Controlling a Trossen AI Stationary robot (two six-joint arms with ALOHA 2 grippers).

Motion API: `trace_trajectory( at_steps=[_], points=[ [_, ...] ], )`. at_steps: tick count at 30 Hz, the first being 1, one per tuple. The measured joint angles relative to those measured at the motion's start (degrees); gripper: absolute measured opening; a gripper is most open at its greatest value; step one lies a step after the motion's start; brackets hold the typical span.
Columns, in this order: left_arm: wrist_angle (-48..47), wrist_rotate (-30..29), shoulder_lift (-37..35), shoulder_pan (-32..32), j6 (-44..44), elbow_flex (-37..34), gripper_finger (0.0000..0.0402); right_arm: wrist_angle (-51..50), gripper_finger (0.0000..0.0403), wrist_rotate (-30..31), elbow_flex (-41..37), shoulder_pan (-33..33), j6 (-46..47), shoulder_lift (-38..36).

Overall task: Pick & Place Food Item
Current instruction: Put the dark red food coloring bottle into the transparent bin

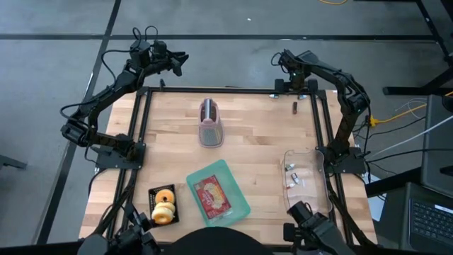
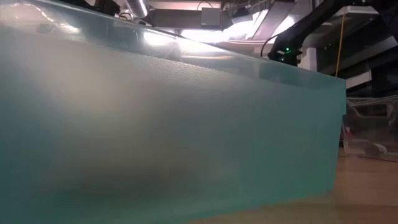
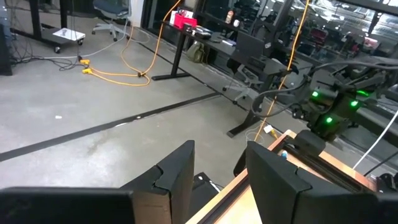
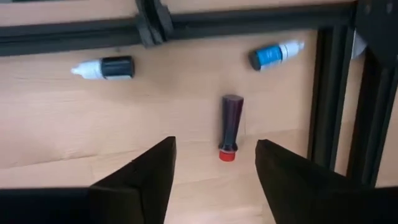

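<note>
A small dark bottle with a red cap (image 4: 231, 126) lies on its side on the wooden table near the far right corner (image 1: 295, 108). My right gripper (image 4: 214, 162) hangs above it, pointing down and open, its fingers clear of the bottle on either side. In the high view that gripper (image 1: 292, 83) is by the far edge. My left gripper (image 3: 219, 177) is open and holds nothing; it points level past the far left corner (image 1: 175, 61). A red food packet (image 1: 212, 196) lies in a teal tray (image 1: 239, 210). Three donuts (image 1: 164, 205) sit in a black tray.
Near the far frame rail lie a black-and-white dropper bottle (image 4: 106, 68) and a blue one (image 4: 273, 55). A pink-lidded container (image 1: 210, 122) stands mid-table. A clear plastic tub (image 1: 304, 173) sits at the right. The teal tray's wall (image 2: 155, 124) fills the low view.
</note>
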Motion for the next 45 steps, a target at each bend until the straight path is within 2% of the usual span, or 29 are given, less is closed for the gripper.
trace_trajectory(
  at_steps=[9,13,20,31,39,45],
  points=[
    [0.0,0.0,0.0,0.0,-0.4,0.0,0.0141,-1.4,0.0199,-1.4,-3.0,2.2,3.2,-0.2],
    [0.0,-0.2,0.0,0.0,-0.6,0.0,0.0141,-1.3,0.0197,1.6,-3.0,3.0,3.6,-0.5],
    [-0.7,-0.2,0.0,0.0,-0.5,0.0,0.0141,3.5,0.0197,2.4,-8.1,-0.1,4.1,-0.4],
    [-1.0,-0.2,0.0,0.0,-0.5,0.0,0.0141,14.7,0.0197,-2.0,-17.3,-2.6,5.7,-0.4],
    [-1.7,-0.2,0.0,0.0,-0.5,0.0,0.0141,15.7,0.0194,-0.6,-17.4,-2.7,6.9,-0.3],
    [-2.5,-0.2,0.0,0.0,0.1,0.0,0.0141,15.4,0.016,-0.3,-17.4,-2.6,7.2,-0.2]
  ],
)
